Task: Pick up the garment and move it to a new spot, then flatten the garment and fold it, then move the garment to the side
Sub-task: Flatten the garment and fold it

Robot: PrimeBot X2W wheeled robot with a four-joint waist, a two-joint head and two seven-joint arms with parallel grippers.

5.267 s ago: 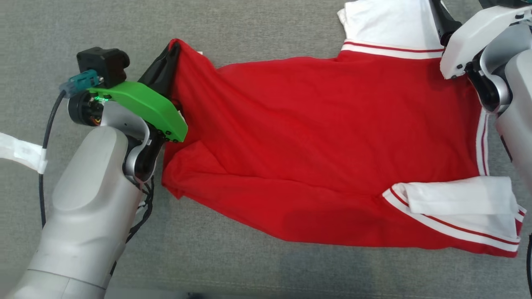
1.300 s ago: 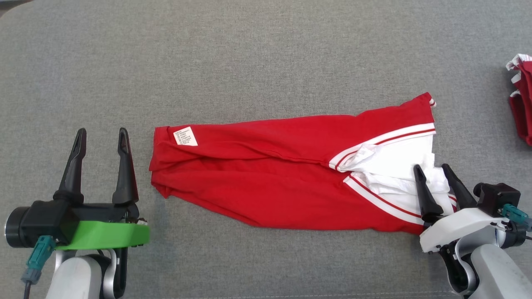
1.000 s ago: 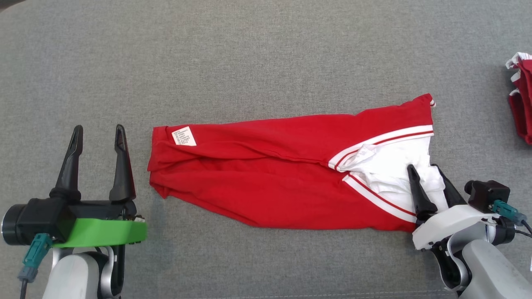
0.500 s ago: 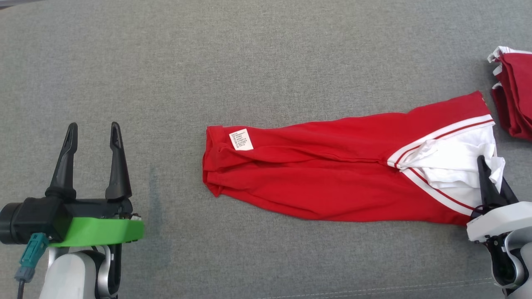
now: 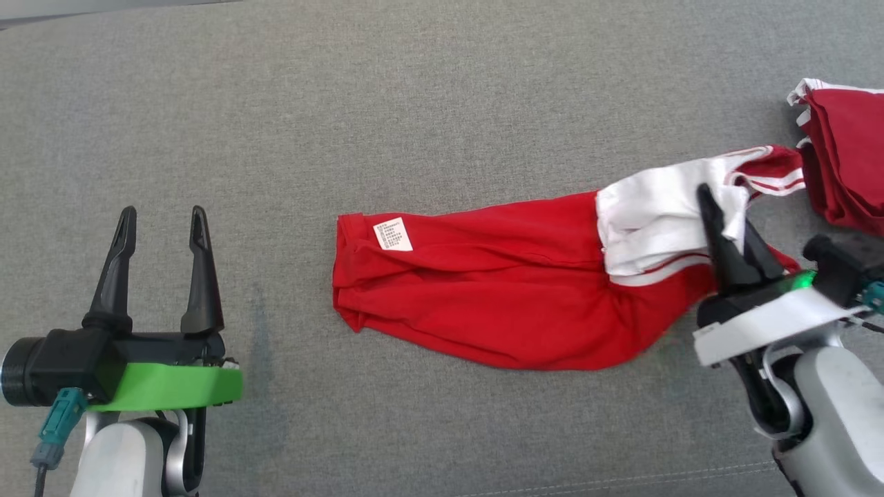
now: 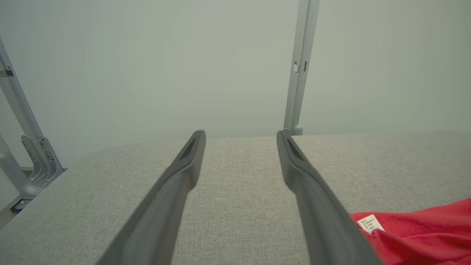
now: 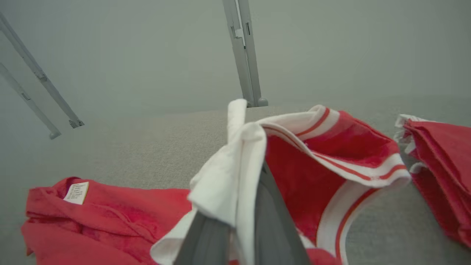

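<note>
Red garment (image 5: pixel 483 304) lies folded, its white end clenched in the right hand (image 5: pixel 725 207); the left hand (image 5: pixel 163 210) gapes empty

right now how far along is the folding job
Done: the garment lies folded into a long strip. In hand: the right gripper has its fingers shut on the white end, raised, near the stack. The left gripper sits open, apart from the cloth. Left: probably folding it shorter, then setting it aside.
</note>
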